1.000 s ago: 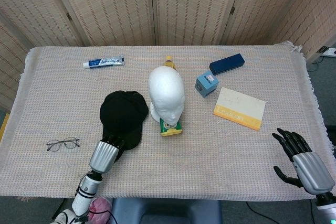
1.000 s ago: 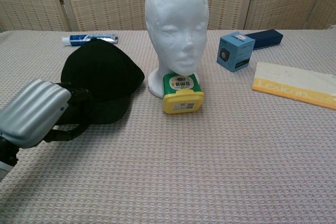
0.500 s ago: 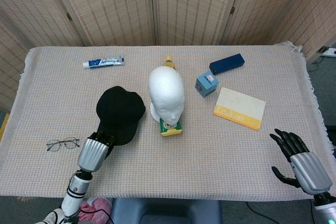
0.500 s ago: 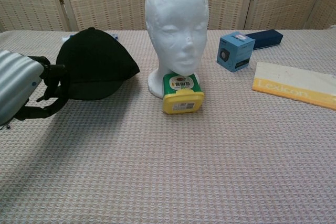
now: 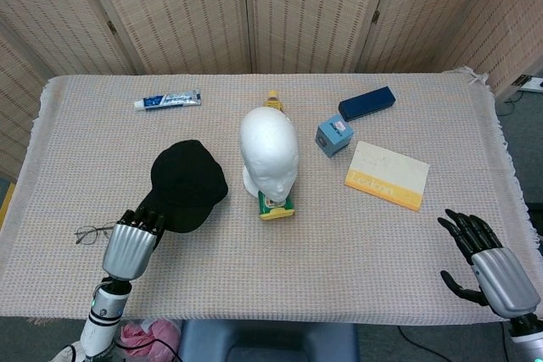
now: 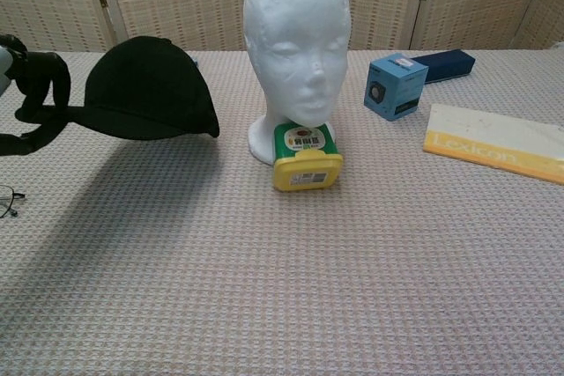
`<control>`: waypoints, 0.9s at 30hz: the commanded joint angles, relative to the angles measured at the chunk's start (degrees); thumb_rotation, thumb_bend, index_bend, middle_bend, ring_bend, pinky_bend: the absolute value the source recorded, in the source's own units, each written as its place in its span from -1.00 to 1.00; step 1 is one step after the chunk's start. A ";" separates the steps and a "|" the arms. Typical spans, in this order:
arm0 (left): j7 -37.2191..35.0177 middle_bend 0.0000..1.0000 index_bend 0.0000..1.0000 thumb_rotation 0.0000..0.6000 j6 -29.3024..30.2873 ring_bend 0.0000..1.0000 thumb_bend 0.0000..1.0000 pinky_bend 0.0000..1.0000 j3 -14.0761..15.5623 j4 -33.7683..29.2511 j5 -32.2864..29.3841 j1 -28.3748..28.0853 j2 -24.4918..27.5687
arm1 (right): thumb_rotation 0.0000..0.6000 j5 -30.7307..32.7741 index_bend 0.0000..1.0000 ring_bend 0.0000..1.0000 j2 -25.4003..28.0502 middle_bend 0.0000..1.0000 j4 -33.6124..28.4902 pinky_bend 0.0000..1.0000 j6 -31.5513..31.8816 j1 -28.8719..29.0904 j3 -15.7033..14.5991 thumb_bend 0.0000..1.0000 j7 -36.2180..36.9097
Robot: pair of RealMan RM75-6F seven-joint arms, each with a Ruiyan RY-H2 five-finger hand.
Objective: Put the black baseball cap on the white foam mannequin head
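Cap (image 6: 145,90) lifted higher, left hand (image 5: 131,246) gripping brim

In the chest view the left hand (image 6: 31,99) is running off the left edge, so only its dark fingers at the cap's (image 6: 145,90) brim are showing. The glasses (image 6: 7,200) there are also cut by the left edge. In the head view, the hand (image 5: 133,243) is covering part of the glasses (image 5: 89,232), and the mannequin head (image 5: 268,154) is hiding most of the yellow bottle (image 5: 273,99) behind it.
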 commanded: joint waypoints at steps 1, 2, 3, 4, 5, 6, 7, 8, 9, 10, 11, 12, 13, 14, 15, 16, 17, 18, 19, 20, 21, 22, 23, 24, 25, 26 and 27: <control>0.99 0.50 0.19 1.00 1.10 0.14 -0.06 0.50 -0.83 -1.28 0.55 0.41 0.78 | 1.00 -0.18 -1.00 -1.00 0.02 -1.00 0.03 -1.00 0.18 -0.08 -0.06 -0.44 0.02; 1.15 0.50 0.19 1.00 1.25 0.14 -0.06 0.50 -0.98 -1.60 0.65 0.48 0.97 | 1.00 -0.25 -1.00 -1.00 0.02 -1.00 0.03 -1.00 0.28 -0.12 -0.09 -0.44 0.03; 1.29 0.50 0.19 1.00 1.41 0.14 -0.06 0.50 -1.14 -1.90 0.75 0.53 1.17 | 1.00 -0.31 -1.00 -1.00 0.03 -1.00 0.05 -1.00 0.39 -0.17 -0.10 -0.44 0.06; 1.42 0.50 0.19 1.00 1.67 0.14 -0.06 0.50 -1.45 -2.34 0.80 0.61 1.43 | 1.00 -0.35 -1.00 -1.00 0.03 -1.00 0.07 -1.00 0.50 -0.22 -0.10 -0.44 0.07; 1.45 0.50 0.19 1.00 1.87 0.14 -0.06 0.50 -1.69 -2.68 0.80 0.69 1.64 | 1.00 -0.36 -1.00 -1.00 0.02 -1.00 0.08 -1.00 0.58 -0.25 -0.10 -0.44 0.10; 1.45 0.50 0.19 1.00 2.17 0.14 -0.06 0.50 -2.06 -3.15 0.78 0.77 1.93 | 1.00 -0.35 -1.00 -1.00 0.02 -1.00 0.11 -1.00 0.65 -0.29 -0.09 -0.44 0.12; 1.46 0.50 0.19 1.00 2.40 0.14 -0.06 0.50 -2.35 -3.49 0.76 0.84 2.16 | 1.00 -0.35 -1.00 -1.00 0.02 -1.00 0.12 -1.00 0.65 -0.29 -0.10 -0.44 0.13; 1.48 0.50 0.19 1.00 2.58 0.14 -0.06 0.50 -2.65 -3.85 0.69 0.91 2.39 | 1.00 -0.36 -1.00 -1.00 0.02 -1.00 0.12 -1.00 0.62 -0.28 -0.11 -0.43 0.12; 1.49 0.50 0.20 1.00 2.76 0.14 -0.06 0.50 -2.95 -4.22 0.58 0.99 2.61 | 1.00 -0.36 -1.00 -1.00 0.00 -1.00 0.12 -1.00 0.57 -0.26 -0.11 -0.43 0.08; 1.41 0.50 0.20 1.00 3.01 0.14 -0.06 0.50 -3.38 -4.71 0.40 1.10 2.90 | 1.00 -0.31 -1.00 -1.00 -0.03 -1.00 0.11 -1.00 0.48 -0.23 -0.10 -0.44 0.01; 1.31 0.50 0.20 1.00 3.15 0.14 -0.06 0.50 -3.70 -5.06 0.20 1.18 3.09 | 1.00 -0.27 -1.00 -1.00 -0.05 -1.00 0.09 -1.00 0.42 -0.21 -0.09 -0.44 -0.06; 1.21 0.50 0.20 1.00 3.32 0.15 -0.06 0.50 -4.05 -5.36 -0.01 1.26 3.25 | 1.00 -0.22 -1.00 -1.00 -0.08 -1.00 0.07 -1.00 0.37 -0.19 -0.08 -0.44 -0.12; 1.04 0.50 0.20 1.00 3.49 0.15 -0.06 0.50 -4.51 -5.74 -0.35 1.37 3.46 | 1.00 -0.15 -1.00 -1.00 -0.09 -1.00 0.04 -1.00 0.34 -0.18 -0.04 -0.43 -0.17; 0.88 0.50 0.20 1.00 3.54 0.15 -0.06 0.50 -4.85 -6.04 -0.65 1.43 3.63 | 1.00 -0.07 -1.00 -1.00 -0.11 -1.00 0.02 -1.00 0.35 -0.18 0.00 -0.43 -0.21; 0.64 0.50 0.20 1.00 3.52 0.15 -0.06 0.50 -5.32 -6.47 -1.12 1.49 3.89 | 1.00 0.06 -1.00 -1.00 -0.14 -1.00 -0.02 -1.00 0.35 -0.18 0.06 -0.43 -0.24; 0.52 0.50 0.20 1.00 3.52 0.15 -0.06 0.50 -5.70 -6.75 -1.42 1.50 4.10 | 1.00 0.13 -1.00 -1.00 -0.15 -1.00 -0.04 -1.00 0.36 -0.19 0.09 -0.44 -0.26; 0.60 0.50 0.20 1.00 3.63 0.15 -0.06 0.50 -6.14 -6.85 -1.58 1.47 4.32 | 1.00 0.21 -1.00 -1.00 -0.16 -1.00 -0.06 -1.00 0.37 -0.20 0.12 -0.44 -0.24; 0.74 0.50 0.20 1.00 3.70 0.15 -0.06 0.50 -6.73 -6.99 -1.78 1.37 4.62 | 1.00 0.32 -1.00 -1.00 -0.17 -1.00 -0.07 -1.00 0.33 -0.19 0.16 -0.44 -0.24; 0.63 0.50 0.20 1.00 3.65 0.15 -0.06 0.50 -7.16 -7.34 -2.07 1.30 4.86 | 1.00 0.41 -1.00 -1.00 -0.18 -1.00 -0.09 -1.00 0.26 -0.16 0.19 -0.44 -0.22; 0.57 0.50 0.20 1.00 3.59 0.15 -0.06 0.50 -7.61 -7.75 -2.35 1.22 5.14 | 1.00 0.50 -1.00 -1.00 -0.20 -1.00 -0.11 -1.00 0.16 -0.11 0.22 -0.44 -0.21; 0.80 0.50 0.20 1.00 3.55 0.15 -0.06 0.51 -8.27 -8.26 -2.57 1.04 5.61 | 1.00 0.68 -1.00 -1.00 -0.24 -1.00 -0.13 -1.00 0.00 -0.03 0.30 -0.43 -0.25; 0.97 0.50 0.20 1.00 3.50 0.15 -0.06 0.51 -8.75 -8.69 -2.69 0.89 5.99 | 1.00 0.81 -1.00 -1.00 -0.27 -1.00 -0.15 -1.00 -0.15 0.04 0.34 -0.43 -0.30; 1.05 0.50 0.20 1.00 3.36 0.15 -0.06 0.51 -9.19 -9.22 -2.83 0.71 6.41 | 1.00 0.93 -1.00 -1.00 -0.30 -1.00 -0.19 -1.00 -0.31 0.11 0.39 -0.43 -0.36; 1.21 0.50 0.20 1.00 3.18 0.15 -0.06 0.51 -9.63 -9.77 -2.98 0.54 6.89 | 1.00 1.10 -1.00 -1.00 -0.34 -1.00 -0.23 -1.00 -0.45 0.18 0.45 -0.43 -0.41; 1.51 0.50 0.20 1.00 2.87 0.15 -0.06 0.51 -10.20 -10.47 -3.08 0.25 7.61 | 1.00 1.34 -1.00 -1.00 -0.39 -1.00 -0.31 -1.00 -0.67 0.27 0.53 -0.43 -0.50; 1.69 0.50 0.20 1.00 2.56 0.15 -0.06 0.51 -10.61 -11.03 -3.19 0.03 8.20 | 1.00 1.54 -1.00 -1.00 -0.43 -1.00 -0.35 -1.00 -0.87 0.35 0.60 -0.43 -0.59; 1.93 0.50 0.20 1.00 2.25 0.15 -0.06 0.51 -11.02 -11.57 -3.31 -0.19 8.80 | 1.00 1.75 -1.00 -1.00 -0.47 -1.00 -0.41 -1.00 -1.07 0.44 0.67 -0.44 -0.68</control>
